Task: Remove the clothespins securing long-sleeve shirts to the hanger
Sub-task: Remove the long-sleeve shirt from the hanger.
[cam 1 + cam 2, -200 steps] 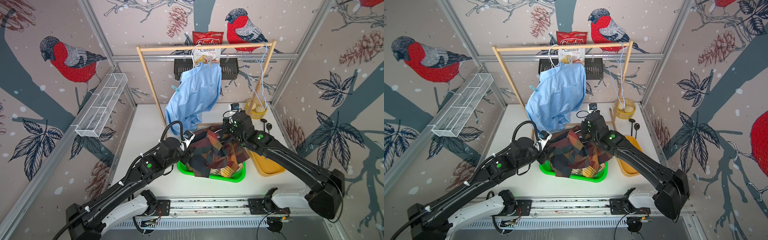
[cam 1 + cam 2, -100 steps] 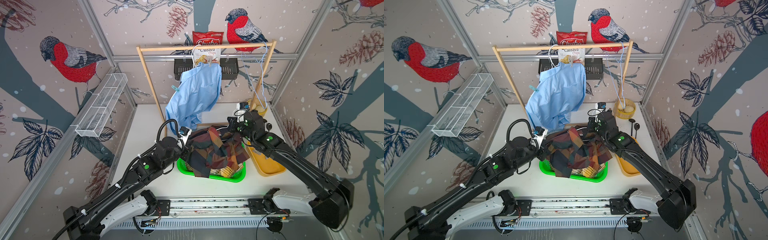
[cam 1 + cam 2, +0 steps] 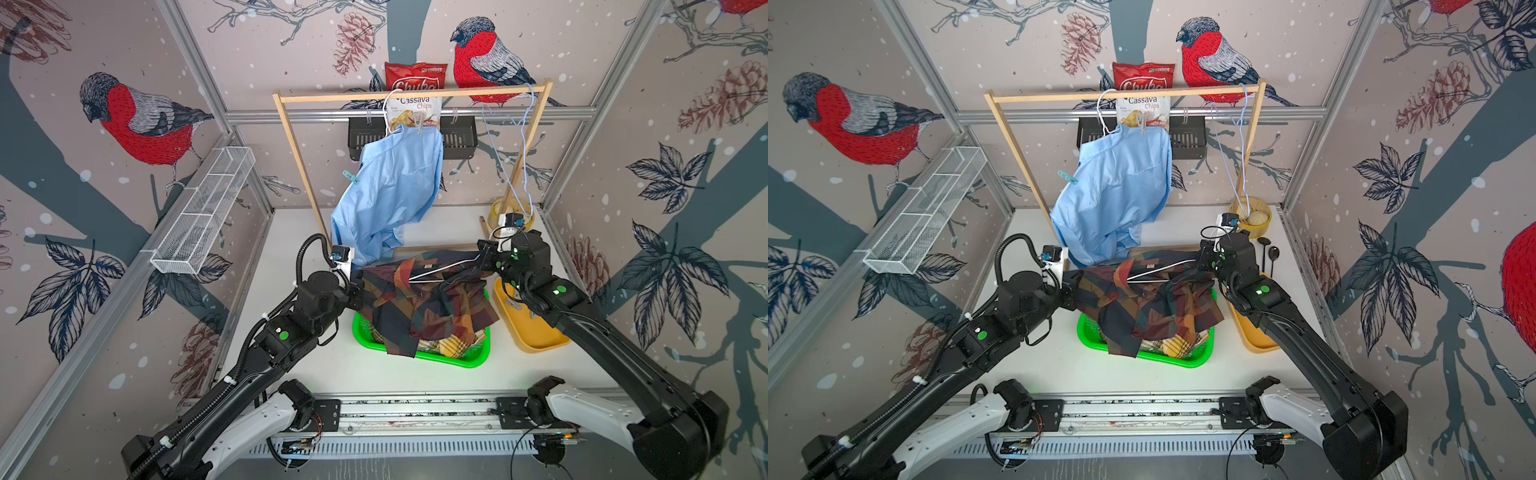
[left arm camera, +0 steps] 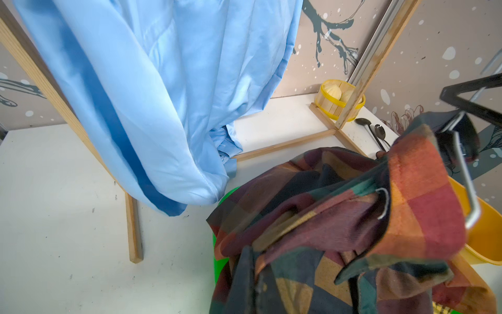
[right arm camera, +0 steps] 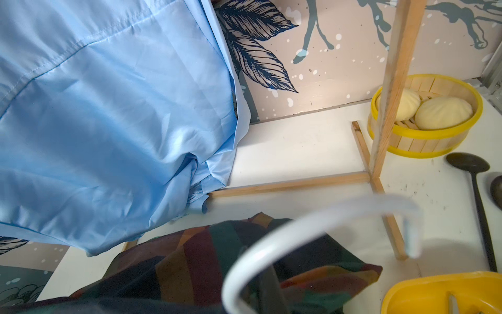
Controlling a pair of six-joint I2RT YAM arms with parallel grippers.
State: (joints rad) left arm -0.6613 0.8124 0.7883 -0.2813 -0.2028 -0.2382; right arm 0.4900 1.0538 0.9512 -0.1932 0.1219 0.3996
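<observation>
Over the last second the right gripper [image 3: 484, 255] has drawn back toward the bench's right edge, clenched on the hanger [image 3: 440, 269], now bared across the dark plaid shirt [image 3: 424, 307]. The left gripper [image 3: 356, 291], arm reaching from the front-left corner, is clamped on that shirt's edge above the green basket [image 3: 469, 362]. A teal clothespin [image 3: 349, 178] and a pale clothespin [image 3: 420, 124] grip the light blue shirt [image 3: 395, 191] at the back edge.

Centre frame, your left gripper [image 3: 1077, 286] pinches the dark plaid shirt [image 3: 1154, 307], your right gripper [image 3: 1200, 260] its hanger [image 3: 1158, 270], above the green basket [image 3: 1179, 361]; a light blue shirt [image 3: 1117, 195] hangs higher.
</observation>
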